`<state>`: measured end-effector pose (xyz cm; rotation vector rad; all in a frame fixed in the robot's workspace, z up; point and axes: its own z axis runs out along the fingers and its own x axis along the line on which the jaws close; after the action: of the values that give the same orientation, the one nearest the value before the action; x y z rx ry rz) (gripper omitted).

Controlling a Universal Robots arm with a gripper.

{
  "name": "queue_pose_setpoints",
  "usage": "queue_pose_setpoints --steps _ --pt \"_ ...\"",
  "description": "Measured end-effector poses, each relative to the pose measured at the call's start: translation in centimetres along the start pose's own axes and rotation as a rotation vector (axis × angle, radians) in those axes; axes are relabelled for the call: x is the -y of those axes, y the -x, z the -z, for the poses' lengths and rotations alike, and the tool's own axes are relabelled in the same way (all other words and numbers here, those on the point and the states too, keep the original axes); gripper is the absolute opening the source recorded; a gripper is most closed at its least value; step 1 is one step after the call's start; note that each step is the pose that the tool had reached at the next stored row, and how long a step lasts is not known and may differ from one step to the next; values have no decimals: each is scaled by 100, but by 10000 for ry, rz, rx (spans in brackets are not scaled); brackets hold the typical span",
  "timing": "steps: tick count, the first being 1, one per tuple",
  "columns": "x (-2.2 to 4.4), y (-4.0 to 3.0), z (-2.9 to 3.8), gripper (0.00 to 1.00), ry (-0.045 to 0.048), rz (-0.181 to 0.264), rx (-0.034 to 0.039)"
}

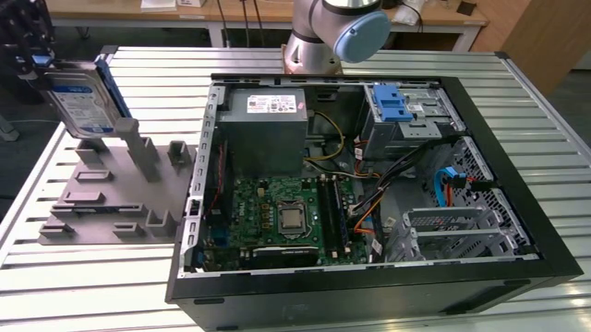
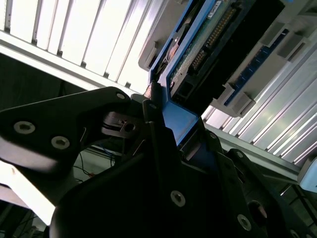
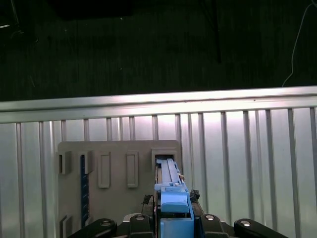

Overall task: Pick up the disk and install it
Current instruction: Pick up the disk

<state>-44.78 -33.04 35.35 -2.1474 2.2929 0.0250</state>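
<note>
Exterior view: disk (image 1: 82,97) upright, label toward camera, at far corner of grey rack (image 1: 111,200), on exterior view's left of open computer case (image 1: 517,277); whether lower edge sits in rack slot unclear. Slatted metal table (image 1: 535,104) carries rack and case; wooden furniture (image 1: 443,17) behind. First wrist view: dark floor (image 3: 148,44) beyond table edge. Second wrist view: disk's circuit-board side. Tool (image 3: 174,218) clamped on disk's blue bracket; arm base (image 1: 319,34) at table's far side.
</note>
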Motion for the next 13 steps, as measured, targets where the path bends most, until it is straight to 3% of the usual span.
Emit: queue_pose_setpoints --steps 13 --pt "-1 1 67 36 1 0 0"
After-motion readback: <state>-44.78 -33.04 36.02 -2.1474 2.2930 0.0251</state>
